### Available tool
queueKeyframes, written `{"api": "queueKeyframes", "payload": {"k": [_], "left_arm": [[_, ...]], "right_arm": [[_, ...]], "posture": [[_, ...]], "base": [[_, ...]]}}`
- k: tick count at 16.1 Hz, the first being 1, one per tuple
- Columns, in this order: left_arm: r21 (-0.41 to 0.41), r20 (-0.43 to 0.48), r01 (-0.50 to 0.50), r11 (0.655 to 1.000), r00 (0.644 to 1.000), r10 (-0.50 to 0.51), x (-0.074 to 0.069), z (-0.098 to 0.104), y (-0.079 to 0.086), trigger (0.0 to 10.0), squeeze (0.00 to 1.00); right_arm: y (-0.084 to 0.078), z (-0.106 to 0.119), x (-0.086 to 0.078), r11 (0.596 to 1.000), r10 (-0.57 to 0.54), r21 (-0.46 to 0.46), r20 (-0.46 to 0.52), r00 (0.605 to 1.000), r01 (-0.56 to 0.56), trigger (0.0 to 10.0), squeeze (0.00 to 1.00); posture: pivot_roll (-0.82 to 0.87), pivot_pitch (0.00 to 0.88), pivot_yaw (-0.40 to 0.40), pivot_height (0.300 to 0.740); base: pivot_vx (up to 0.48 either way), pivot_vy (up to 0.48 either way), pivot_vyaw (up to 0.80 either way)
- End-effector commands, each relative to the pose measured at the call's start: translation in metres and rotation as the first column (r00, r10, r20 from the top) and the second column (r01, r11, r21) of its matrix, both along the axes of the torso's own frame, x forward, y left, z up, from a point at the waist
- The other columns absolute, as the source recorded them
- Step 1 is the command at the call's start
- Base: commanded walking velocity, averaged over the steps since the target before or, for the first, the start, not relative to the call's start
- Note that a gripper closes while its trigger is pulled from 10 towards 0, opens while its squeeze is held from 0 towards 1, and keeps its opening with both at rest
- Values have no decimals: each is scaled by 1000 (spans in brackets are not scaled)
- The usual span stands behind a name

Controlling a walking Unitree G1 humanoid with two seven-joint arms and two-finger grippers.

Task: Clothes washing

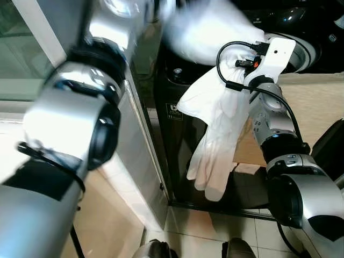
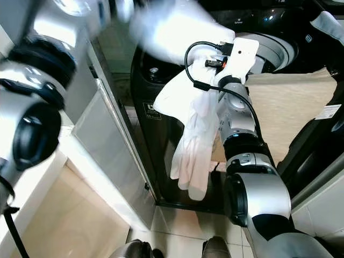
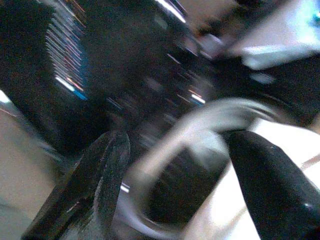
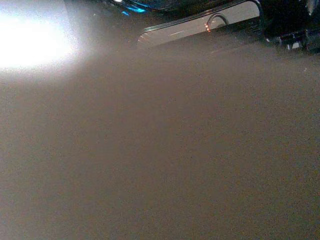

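White garment (image 1: 215, 134) hangs mid-frame in our left eye view, draped from our right end effector (image 1: 252, 56) before the black washing machine (image 1: 177, 107); its grip we cannot tell; right wrist view is veiled by pale cloth (image 4: 160, 150); left wrist view shows our left end effector (image 3: 175, 200) spread, fingers (image 3: 100, 175) apart, over the blurred drum rim (image 3: 200, 125).

Legible markings are few. A small black label (image 1: 173, 112) sits on the dark front panel of the washing machine (image 1: 177, 156), left of the hanging white garment (image 1: 217, 134); its characters are too small to read. A white tag (image 2: 328, 112) lies at the right edge of the tan surface (image 2: 290, 107), print unreadable. Faint white lettering (image 2: 240, 22) stands on the black appliance top at the far side, blurred beyond reading.
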State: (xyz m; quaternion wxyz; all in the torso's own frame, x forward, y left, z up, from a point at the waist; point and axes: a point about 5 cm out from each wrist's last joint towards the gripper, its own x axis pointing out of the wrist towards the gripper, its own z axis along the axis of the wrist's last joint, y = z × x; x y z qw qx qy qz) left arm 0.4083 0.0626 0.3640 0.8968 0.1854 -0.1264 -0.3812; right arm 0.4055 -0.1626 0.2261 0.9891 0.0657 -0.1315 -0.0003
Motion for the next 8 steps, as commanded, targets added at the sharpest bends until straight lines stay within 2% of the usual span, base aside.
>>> {"api": "queueKeyframes", "payload": {"k": [1,2,3,5,6,7,8], "left_arm": [[-2,-88,46,999,995,-46,0,-9,2,10000,1000],[48,-167,164,985,974,-154,-3,-23,-5,10000,1000],[91,-203,231,969,956,-209,-6,-32,-7,10000,1000],[125,-211,286,950,943,-256,-9,-33,-5,10000,1000],[103,-181,332,938,933,-310,-13,-23,-5,10000,1000],[52,-147,362,931,925,-351,-19,-12,-8,10000,1000],[44,-144,369,929,922,-359,-20,-11,-8,10000,1000]], "right_arm": [[1,18,1,1000,-2,10,62,998,2,0,0],[0,18,1,1000,-3,7,60,998,3,0,0],[0,18,1,1000,-4,6,59,998,4,0,0],[-1,20,2,1000,-6,2,57,998,6,0,0],[-5,27,4,1000,-18,9,62,998,18,0,0],[-9,50,7,999,-32,17,102,994,30,0,0],[-10,55,8,999,-32,20,111,993,30,0,0]], "posture": [[-235,0,135,714],[-237,0,132,714],[-236,0,132,714],[-228,0,132,714],[-224,0,129,714],[-218,0,123,714],[-218,0,123,714]], "base": [[0,0,0],[0,0,0],[0,0,0],[0,0,0],[0,0,0],[0,0,0],[0,0,0]]}}
